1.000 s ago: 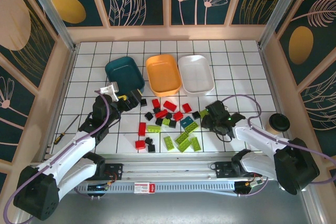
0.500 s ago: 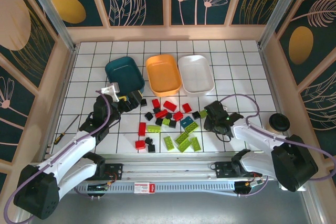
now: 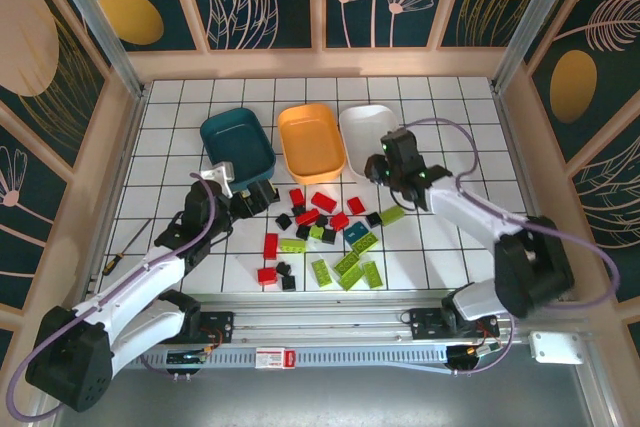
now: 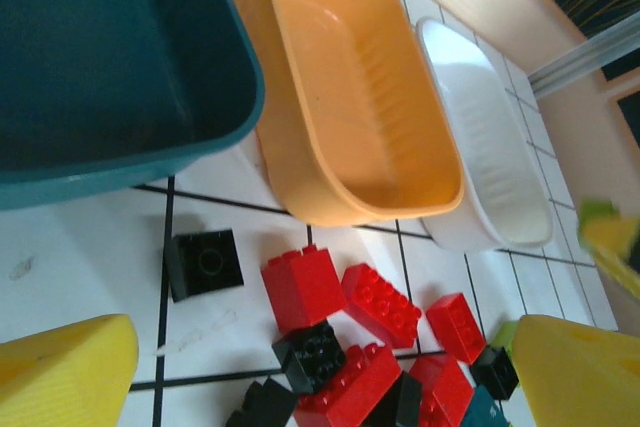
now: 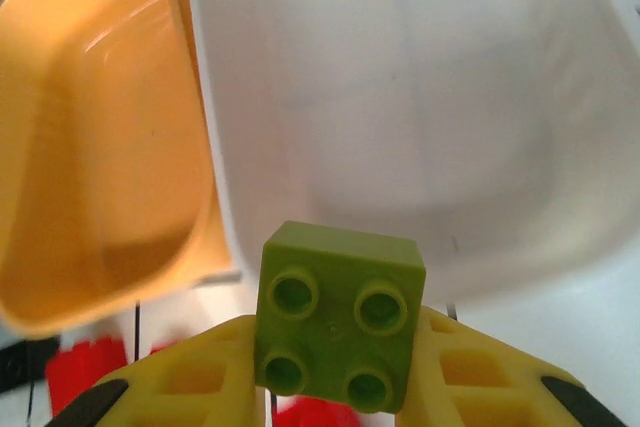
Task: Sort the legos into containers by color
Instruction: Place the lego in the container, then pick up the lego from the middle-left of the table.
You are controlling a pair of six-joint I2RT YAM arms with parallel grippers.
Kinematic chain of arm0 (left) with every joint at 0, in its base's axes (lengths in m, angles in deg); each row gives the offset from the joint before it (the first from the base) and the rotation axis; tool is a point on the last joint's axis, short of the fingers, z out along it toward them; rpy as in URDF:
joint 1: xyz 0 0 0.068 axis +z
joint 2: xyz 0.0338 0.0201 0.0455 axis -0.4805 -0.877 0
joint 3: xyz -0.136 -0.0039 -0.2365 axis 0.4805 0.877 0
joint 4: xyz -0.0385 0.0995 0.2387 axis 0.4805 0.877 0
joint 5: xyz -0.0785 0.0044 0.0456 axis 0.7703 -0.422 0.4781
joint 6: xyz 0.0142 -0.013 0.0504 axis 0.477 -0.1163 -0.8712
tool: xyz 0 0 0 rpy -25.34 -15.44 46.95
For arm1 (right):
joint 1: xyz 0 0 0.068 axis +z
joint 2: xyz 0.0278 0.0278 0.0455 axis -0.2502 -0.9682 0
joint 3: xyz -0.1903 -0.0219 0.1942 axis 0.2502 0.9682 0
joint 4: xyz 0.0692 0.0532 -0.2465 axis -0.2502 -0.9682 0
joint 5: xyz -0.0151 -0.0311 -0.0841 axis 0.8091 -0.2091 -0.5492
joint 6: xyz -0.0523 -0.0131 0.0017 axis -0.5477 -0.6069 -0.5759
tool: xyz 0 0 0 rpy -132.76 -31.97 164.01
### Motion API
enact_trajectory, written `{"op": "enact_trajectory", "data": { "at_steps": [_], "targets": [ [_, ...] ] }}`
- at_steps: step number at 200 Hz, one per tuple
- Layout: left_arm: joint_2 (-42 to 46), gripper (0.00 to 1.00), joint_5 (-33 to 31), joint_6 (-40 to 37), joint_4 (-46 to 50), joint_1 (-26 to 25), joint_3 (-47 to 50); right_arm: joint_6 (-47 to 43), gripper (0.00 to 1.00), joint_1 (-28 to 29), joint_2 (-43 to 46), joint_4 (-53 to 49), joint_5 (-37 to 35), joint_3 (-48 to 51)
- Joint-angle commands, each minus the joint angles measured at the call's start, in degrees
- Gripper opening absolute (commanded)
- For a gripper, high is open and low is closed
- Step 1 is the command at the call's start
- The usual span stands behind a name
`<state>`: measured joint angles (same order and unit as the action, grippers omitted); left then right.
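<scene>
No writing can be read. A small red-and-white sticker [image 3: 270, 358] sits on the slotted grey rail [image 3: 380, 357], left of its middle. Its print is too small to make out.

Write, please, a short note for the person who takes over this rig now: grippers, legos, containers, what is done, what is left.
Left gripper: open, empty, at the left edge of the loose legos on the table.
Right gripper: shut on a lime green brick, at the near rim of the white tub.
Teal tub, orange tub and the white one look empty.
Done: nothing sorted yet.
Left: drop this brick, then sort the whole pile by color.
</scene>
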<state>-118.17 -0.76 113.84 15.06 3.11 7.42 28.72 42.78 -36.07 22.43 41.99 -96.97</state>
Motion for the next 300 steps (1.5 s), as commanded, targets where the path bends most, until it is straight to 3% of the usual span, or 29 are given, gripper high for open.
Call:
{"op": "enact_trajectory", "data": {
  "at_steps": [1, 18, 30, 37, 58, 125, 149, 206, 242, 271, 300],
  "targets": [
    [0.57, 0.95, -2.10, 0.04, 5.22, -1.70, -1.45, -3.44, 0.20, -2.04, -8.38, 5.36, 1.16, -6.09],
    [1.39, 0.94, -3.06, 0.74, 6.88, -2.49, -0.50, -3.94, 0.27, -3.21, -13.72, 5.29, 1.08, -10.59],
    [2.19, 0.94, -3.82, 1.20, 8.20, -2.89, -0.01, -4.33, 0.51, -3.85, -16.01, 5.63, 2.14, -12.75],
    [2.74, 0.94, -4.47, 1.41, 8.91, -3.24, 0.23, -4.70, 0.60, -3.95, -16.74, 5.49, 1.97, -13.85],
    [4.00, 0.92, -7.83, 1.78, 12.17, -5.48, -0.04, -5.34, 0.68, -3.78, -14.58, 6.74, 2.10, -13.73],
    [-0.41, 0.79, -23.26, 8.84, 24.47, -22.37, -1.41, -1.95, 0.69, -1.79, 1.50, 13.04, 4.54, 4.25],
    [-1.75, 0.76, -25.44, 11.78, 27.75, -26.32, -1.01, -1.13, 0.69, -1.11, 4.97, 13.96, 4.45, 9.73],
    [-4.34, 0.69, -24.12, 11.10, 21.15, -26.96, 2.48, -0.68, 0.69, -1.02, 9.52, 13.16, 3.83, 14.54],
    [-10.23, 0.65, -23.93, 9.21, 19.10, -26.87, 1.27, -1.03, 0.69, -1.04, 12.68, 12.11, 1.58, 15.26],
    [-14.78, 0.57, -23.85, 8.42, 17.41, -26.93, 0.21, -1.47, 0.69, -1.07, 14.58, 10.94, 0.84, 15.16],
    [-17.94, 0.58, -25.07, 7.79, 17.38, -26.85, -1.21, -1.43, 0.69, -1.06, 16.13, 10.60, 0.95, 15.49]
  ]
}}
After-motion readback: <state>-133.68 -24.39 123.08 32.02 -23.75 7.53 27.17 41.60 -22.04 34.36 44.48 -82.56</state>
